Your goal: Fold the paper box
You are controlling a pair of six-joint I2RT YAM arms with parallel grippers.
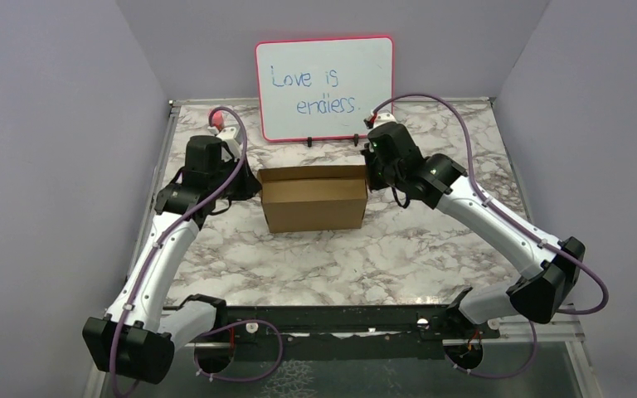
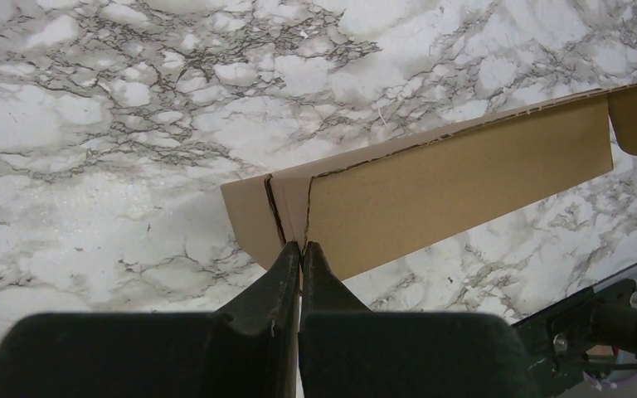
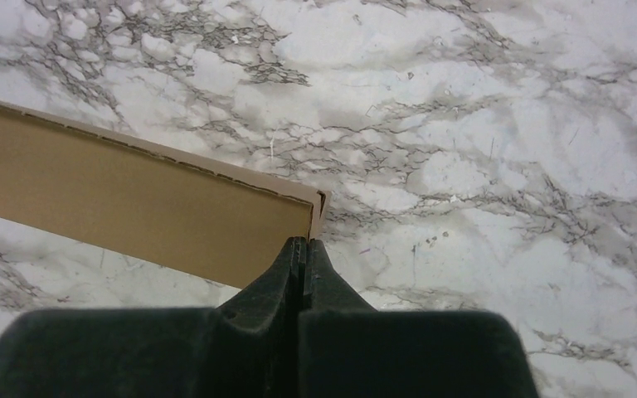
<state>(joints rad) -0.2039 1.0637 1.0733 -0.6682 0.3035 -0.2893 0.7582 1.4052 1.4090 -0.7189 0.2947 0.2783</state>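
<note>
The paper box [image 1: 313, 199] is plain brown cardboard and stands as a small upright box in the middle of the marble table. My left gripper [image 1: 253, 184] is at its left end. In the left wrist view that gripper [image 2: 301, 246] is shut, its tips pinching the thin end wall of the box [image 2: 464, 182] at a fold. My right gripper [image 1: 371, 170] is at the box's right end. In the right wrist view it [image 3: 305, 242] is shut on the end wall at the corner of the box [image 3: 133, 207].
A red-framed whiteboard [image 1: 325, 89] with blue writing stands against the back wall, just behind the box. Grey walls close in the table [image 1: 340, 257] on the left, right and back. A black rail [image 1: 340, 319] with the arm bases runs along the near edge.
</note>
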